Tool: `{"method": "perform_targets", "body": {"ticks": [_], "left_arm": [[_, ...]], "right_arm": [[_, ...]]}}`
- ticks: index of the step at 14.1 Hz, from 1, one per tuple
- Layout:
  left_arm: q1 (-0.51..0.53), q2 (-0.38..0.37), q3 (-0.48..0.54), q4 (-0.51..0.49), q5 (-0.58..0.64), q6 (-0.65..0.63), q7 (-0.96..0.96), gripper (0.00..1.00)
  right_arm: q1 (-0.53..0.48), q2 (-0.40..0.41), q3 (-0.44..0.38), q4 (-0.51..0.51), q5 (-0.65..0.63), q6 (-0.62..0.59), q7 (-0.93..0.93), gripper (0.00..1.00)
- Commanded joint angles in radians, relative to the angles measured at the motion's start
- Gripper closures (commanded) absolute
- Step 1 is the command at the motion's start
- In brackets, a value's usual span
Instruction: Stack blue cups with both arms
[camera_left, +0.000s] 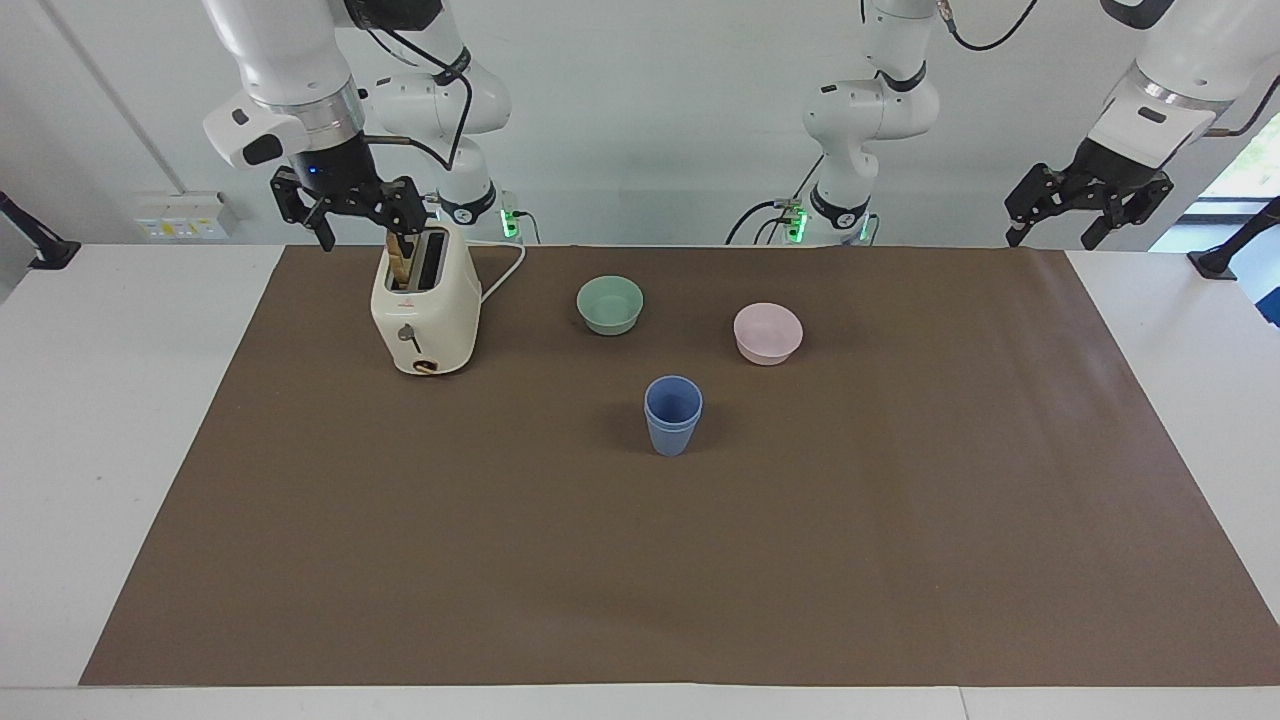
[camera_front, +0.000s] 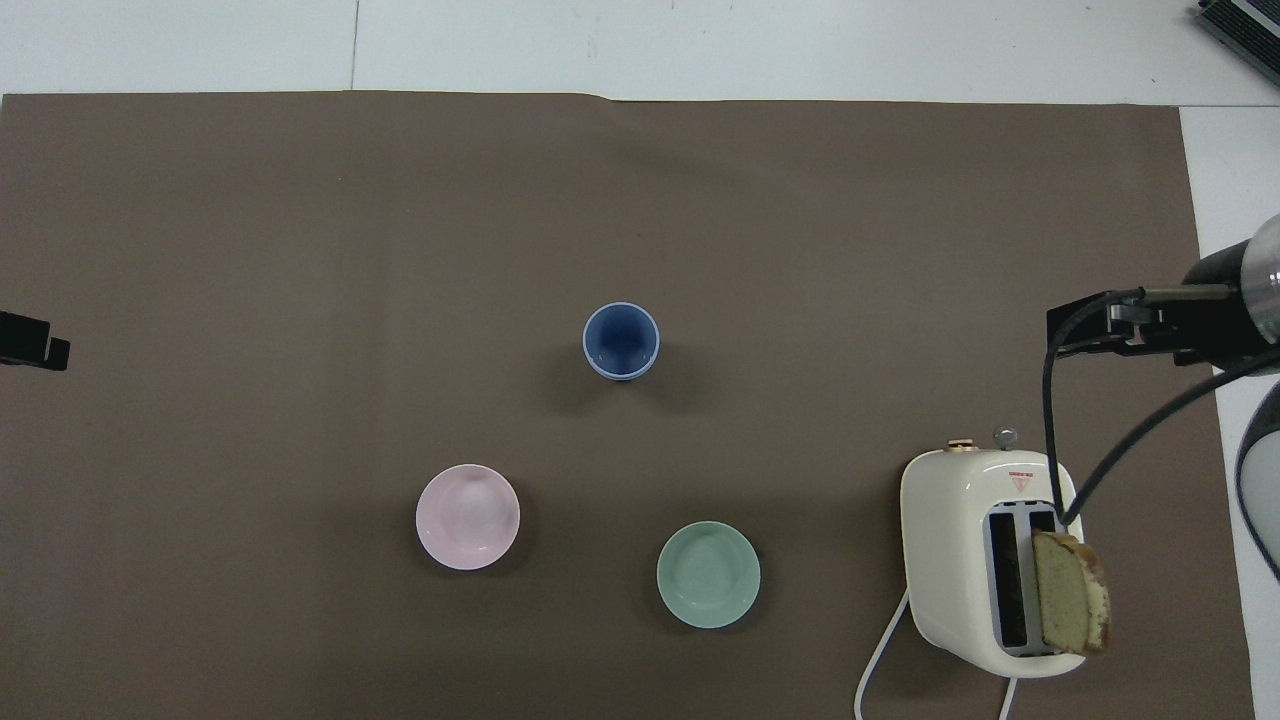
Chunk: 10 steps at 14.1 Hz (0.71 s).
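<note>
In the facing view the blue cups (camera_left: 673, 415) stand nested mid-table, the right hand (camera_left: 347, 215) spread above the toaster (camera_left: 425, 312) (bread in one slot), the left hand (camera_left: 1088, 205) spread, while overhead the cups sit farther from the robots than both bowls.

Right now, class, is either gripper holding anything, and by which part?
Nothing is held. The right gripper hangs open above the toaster; the left gripper waits open, away from the stacked blue cups.
</note>
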Motion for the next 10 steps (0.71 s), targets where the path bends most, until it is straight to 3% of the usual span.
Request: {"method": "perform_targets", "body": {"ticks": [1,10], "left_arm": [[-0.002,-0.016,0.003,-0.013,-0.006,-0.006,-0.008,0.00],[-0.002,-0.016,0.003,-0.013,-0.006,-0.006,-0.008,0.00]], "right_arm": [[-0.022,-0.020,0.010,-0.012,0.011,-0.006,-0.042,0.00],[-0.025,-0.019,0.002,-0.010,0.038,0.002,-0.048,0.00]]}}
